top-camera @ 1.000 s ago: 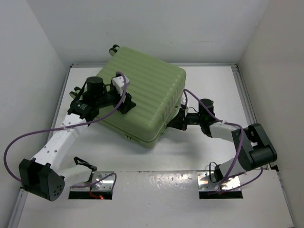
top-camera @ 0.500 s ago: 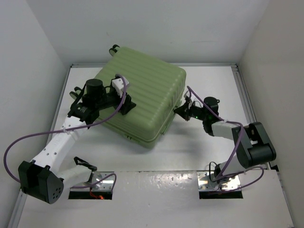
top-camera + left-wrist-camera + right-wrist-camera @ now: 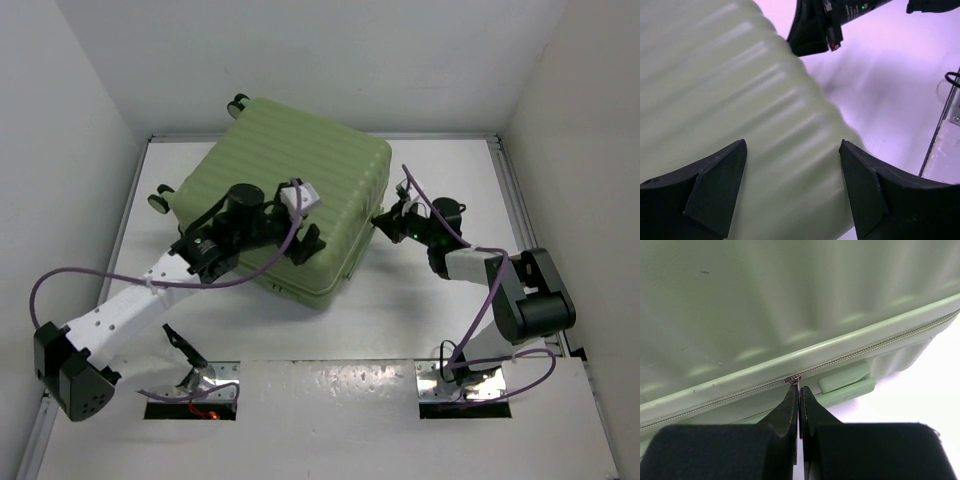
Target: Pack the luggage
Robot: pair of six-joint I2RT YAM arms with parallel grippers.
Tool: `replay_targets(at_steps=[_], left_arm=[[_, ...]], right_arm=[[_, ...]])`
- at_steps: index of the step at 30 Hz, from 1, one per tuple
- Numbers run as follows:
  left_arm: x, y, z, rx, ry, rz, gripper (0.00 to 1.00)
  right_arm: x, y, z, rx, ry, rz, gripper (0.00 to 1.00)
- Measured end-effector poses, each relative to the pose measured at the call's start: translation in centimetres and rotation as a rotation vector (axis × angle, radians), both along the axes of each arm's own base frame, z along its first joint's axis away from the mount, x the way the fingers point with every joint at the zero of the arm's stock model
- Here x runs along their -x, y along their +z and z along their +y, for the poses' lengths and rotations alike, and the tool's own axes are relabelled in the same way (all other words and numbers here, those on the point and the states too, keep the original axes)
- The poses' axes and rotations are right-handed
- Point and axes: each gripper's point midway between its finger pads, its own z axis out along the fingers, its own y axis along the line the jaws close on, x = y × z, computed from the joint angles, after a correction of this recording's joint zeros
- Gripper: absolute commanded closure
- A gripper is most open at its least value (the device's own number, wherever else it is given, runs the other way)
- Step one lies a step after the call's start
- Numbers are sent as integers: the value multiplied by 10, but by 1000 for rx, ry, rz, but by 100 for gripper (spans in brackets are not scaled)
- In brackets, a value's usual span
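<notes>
Left jaws spread wide, holding nothing, poised over the ribbed lid of the luggage [image 3: 300, 180], which lies flat and shut toward the far-left corner of the worktop [image 3: 420, 320]. Right jaws pinched tight, tips right at the zip slider [image 3: 793, 379] on the right-hand seam; tab gripped or not, can't tell. Stiff, slick, bulky shell, likely weighty: the zip tab looks the only real hold.

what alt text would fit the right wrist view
The right hand, fingers shut, pinches the zipper pull on the edge of a pale green suitcase that fills the view. A flat green piece sits just below the pull, to the right.
</notes>
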Motion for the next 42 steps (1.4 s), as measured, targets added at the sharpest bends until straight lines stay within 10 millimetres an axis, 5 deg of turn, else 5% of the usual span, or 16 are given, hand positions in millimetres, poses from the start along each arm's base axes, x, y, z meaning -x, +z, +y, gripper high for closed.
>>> replay_targets(at_steps=[3,5,11,16,21,28,42], left_arm=[[14,-1,-33,-30,-27,20,16],[25,-3,-59,-47,-42,23,0],[57,-38,-116,-130,-58,75,0],[37,-54,-142,-178,59,88,2],[6,-79,-155,-276,272,82,17],[-15,-159,-145,-477,458,83,21],[-44,-170,-146,-472,624,30,17]], right_arm=[[1,1,0,-19,-4,18,100],[1,1,0,-29,-6,28,100],[2,1,-1,-64,-18,69,100],[0,2,-4,-108,-43,128,100],[-3,4,-8,-143,-69,163,100],[-9,4,-12,-176,-93,195,100],[-13,4,-13,-189,-101,200,100]])
